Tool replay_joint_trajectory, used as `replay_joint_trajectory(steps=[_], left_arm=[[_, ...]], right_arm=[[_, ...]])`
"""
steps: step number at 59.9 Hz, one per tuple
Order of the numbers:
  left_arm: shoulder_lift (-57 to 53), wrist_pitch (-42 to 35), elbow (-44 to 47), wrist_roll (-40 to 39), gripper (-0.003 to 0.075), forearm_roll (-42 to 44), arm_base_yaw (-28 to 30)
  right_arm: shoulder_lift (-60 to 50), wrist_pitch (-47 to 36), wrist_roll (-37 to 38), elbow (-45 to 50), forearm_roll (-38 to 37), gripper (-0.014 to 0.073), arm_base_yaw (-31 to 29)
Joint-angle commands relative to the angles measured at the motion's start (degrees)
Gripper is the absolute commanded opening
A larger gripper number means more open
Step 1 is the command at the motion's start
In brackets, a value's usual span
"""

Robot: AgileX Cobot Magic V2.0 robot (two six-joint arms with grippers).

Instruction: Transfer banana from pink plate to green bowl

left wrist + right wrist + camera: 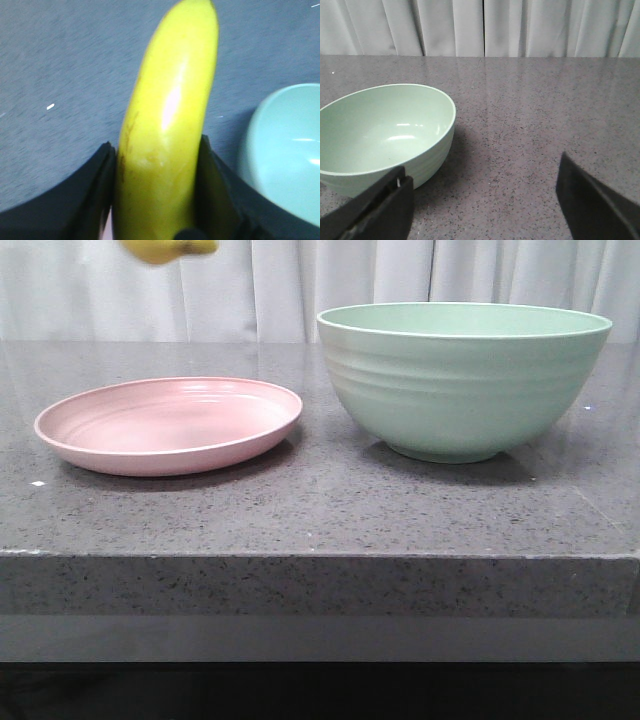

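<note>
While the gray table [320, 510] waits below, the big green bowl [465, 380] sits at 3 o'clock from the pink plate [168, 425], which has nothing on it. The left gripper [157, 192] squeezes the banana [167, 125] high in the air. It should carry the banana over the bowl, go low, then let go. The right gripper [482, 195] has its fingers wide apart. From the front, only a blurry bit of banana shows.

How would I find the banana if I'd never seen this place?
Start at the grey stone table holding a pink plate and a green bowl. Look high above the plate, at the picture's top edge. The banana is the only yellow thing, pinched in the left pincer, touching neither dish.
</note>
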Motion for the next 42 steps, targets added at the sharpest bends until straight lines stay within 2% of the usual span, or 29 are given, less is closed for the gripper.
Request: replay_joint_trajectory(steps=[1,13,20,30,42], left_arm=[[-3.1,-2.76,-2.35,-0.2,0.0094,-1.77,-3.67],[-3.34,-0.2,-2.35,-0.2,0.0094,-1.77,-12.69],[-3.34,0.29,-2.35,-0.2,0.0094,-1.77,-16.94],[-3.34,0.08,-2.35,-0.2,0.0094,-1.77,-20.31],[-3.34,0.08,-2.35,-0.2,0.0094,-1.77,-20.45]], right_arm=[[1.07,-5.0,-0.55,-2.01,0.95,0.0598,-0.26],[3.19,-5.14,-0.55,-2.48,7.91,0.0598,-0.1],[5.92,-5.14,-0.55,-3.72,14.35,0.0598,0.06],[11.37,-4.9,-0.55,-7.37,31.82,0.0598,0.06],[18.98,-3.17,-1.64,-11.57,49.64,0.0598,0.06]])
